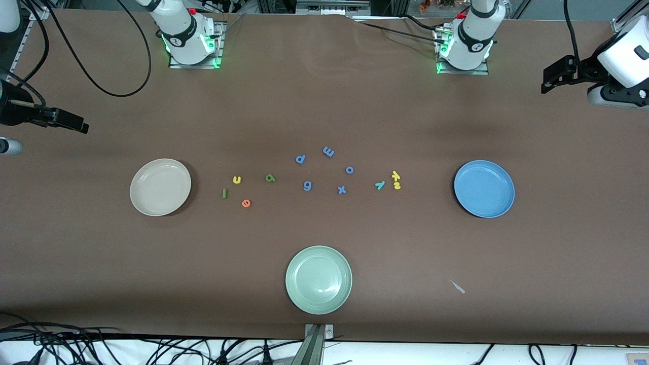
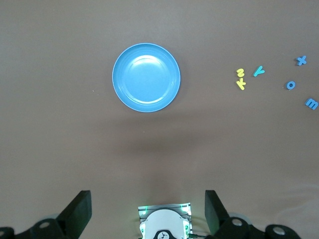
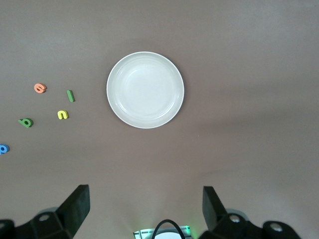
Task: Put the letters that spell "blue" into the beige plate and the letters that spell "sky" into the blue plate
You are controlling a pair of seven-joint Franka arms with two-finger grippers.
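The beige plate (image 1: 160,186) (image 3: 145,89) lies toward the right arm's end. Beside it are the yellow u (image 1: 237,179), dark green l (image 1: 224,193), orange e (image 1: 246,203) and green b (image 1: 270,178). The blue plate (image 1: 484,188) (image 2: 146,77) lies toward the left arm's end, with the teal y (image 1: 380,185), yellow k (image 1: 396,175) and yellow s (image 1: 397,186) beside it. My left gripper (image 1: 550,76) (image 2: 148,199) hangs open and empty, high over the table's end next to the blue plate. My right gripper (image 1: 76,124) (image 3: 144,196) hangs open and empty next to the beige plate.
Blue letters p (image 1: 300,159), m (image 1: 328,151), o (image 1: 350,170), g (image 1: 307,185) and x (image 1: 341,190) lie mid-table between the two groups. A pale green plate (image 1: 318,279) sits nearer the front camera. A small white scrap (image 1: 458,287) lies beside it.
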